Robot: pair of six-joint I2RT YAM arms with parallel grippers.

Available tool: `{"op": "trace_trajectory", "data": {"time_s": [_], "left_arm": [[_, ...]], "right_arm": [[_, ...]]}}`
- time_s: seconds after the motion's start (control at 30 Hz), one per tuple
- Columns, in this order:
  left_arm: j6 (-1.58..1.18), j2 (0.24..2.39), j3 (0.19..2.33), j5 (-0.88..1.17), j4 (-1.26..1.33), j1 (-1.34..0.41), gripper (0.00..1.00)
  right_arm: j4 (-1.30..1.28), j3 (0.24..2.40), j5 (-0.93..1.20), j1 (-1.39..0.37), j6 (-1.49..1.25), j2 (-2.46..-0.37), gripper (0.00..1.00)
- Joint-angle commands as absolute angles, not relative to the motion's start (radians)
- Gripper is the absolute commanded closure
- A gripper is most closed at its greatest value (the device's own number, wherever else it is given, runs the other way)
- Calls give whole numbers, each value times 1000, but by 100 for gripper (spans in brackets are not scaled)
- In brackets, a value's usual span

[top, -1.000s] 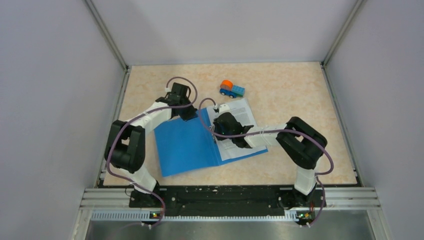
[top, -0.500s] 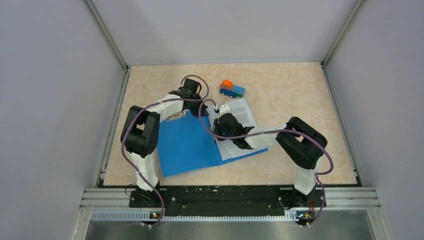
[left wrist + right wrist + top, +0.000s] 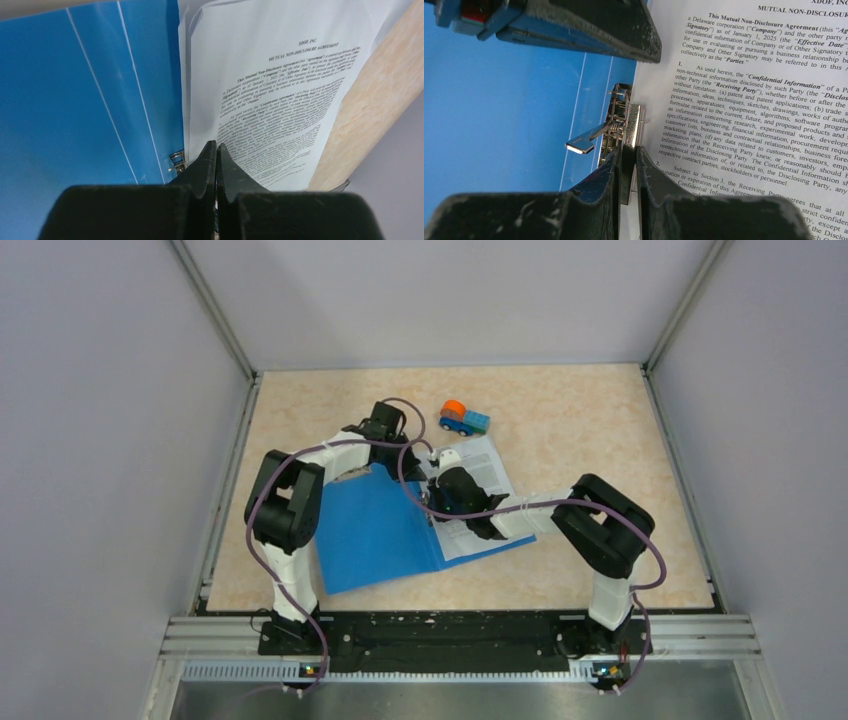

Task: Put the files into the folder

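Now my left gripper (image 3: 216, 146) is pressed fully closed with nothing between its fingers, by the spine of the open folder (image 3: 375, 530). My right gripper (image 3: 628, 150) is narrowed down onto the metal clip (image 3: 623, 125). The files (image 3: 488, 462) lie on the folder's right half, their edge against that clip.
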State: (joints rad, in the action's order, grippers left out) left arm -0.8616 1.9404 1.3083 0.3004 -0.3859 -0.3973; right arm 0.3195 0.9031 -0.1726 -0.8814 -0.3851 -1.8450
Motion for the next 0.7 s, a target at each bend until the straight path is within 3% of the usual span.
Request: {"op": "trace_trajectory", "data": {"time_s": [0.0, 0.67], "left_arm": [[-834, 1954, 1277, 344, -383, -400, 100], [-828, 1922, 1227, 392, -339, -400, 100]], "right_arm": [[294, 883, -163, -876, -360, -1833, 100], [276, 902, -154, -877, -363, -1850, 100]]}}
